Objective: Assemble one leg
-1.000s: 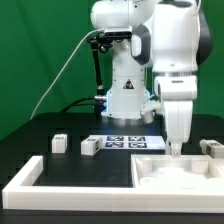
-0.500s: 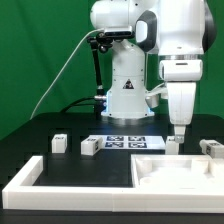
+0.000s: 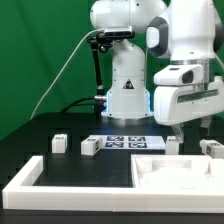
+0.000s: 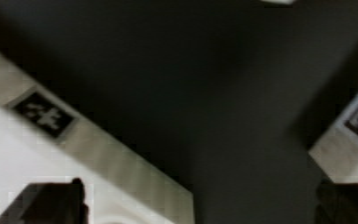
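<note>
Well, the gripper (image 3: 180, 126) hangs with its fingers (image 4: 51, 204) spread wide apart. One leg (image 3: 172, 143) stands just below the fingertips, untouched.

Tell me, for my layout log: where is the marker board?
Exterior view: the marker board lies mid-table before the robot base, between one leg and another leg.

Bright, even light fills the exterior view, so my glossy white arm casing (image 3: 190, 40) and the long white plastic border frame (image 3: 25, 175) nearly wash out against the matte black tabletop (image 3: 60, 160), with only faint shadows. My wrist view is dim and soft. Its black-and-white square tags (image 4: 43, 110) are smeared and my dark fingertips (image 4: 51, 205) are out of focus.
</note>
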Robot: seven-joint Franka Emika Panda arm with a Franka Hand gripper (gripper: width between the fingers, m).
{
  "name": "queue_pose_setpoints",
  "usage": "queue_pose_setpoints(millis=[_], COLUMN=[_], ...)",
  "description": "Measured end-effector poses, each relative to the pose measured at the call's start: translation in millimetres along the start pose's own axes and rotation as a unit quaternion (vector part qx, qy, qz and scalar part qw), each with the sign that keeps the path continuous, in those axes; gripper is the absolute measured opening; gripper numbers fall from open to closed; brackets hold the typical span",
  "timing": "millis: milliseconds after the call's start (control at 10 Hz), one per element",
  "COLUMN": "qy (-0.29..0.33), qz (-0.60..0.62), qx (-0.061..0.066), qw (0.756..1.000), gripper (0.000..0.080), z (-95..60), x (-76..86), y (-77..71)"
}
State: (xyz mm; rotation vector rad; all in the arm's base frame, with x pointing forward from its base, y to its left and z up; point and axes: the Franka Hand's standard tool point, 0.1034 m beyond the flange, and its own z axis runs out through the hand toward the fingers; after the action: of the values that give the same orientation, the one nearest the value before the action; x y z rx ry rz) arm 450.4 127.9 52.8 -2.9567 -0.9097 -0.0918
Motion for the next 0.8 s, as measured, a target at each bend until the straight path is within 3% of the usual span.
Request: queue_pose_setpoints(millis=[300, 700, 800], qy=[0.003, -0.009, -0.009], qz=[0.217, 0.231, 0.226], qx=[0.015, 0.020, 0.021], qw=[0.976, 0.973, 0.974], gripper=[0.0649, 0.0649, 0.0649], z=[-0.1, 0.8, 2.2], x=[16.2, 15.3, 13.5], y=[-38.0, -42.1, -49.5])
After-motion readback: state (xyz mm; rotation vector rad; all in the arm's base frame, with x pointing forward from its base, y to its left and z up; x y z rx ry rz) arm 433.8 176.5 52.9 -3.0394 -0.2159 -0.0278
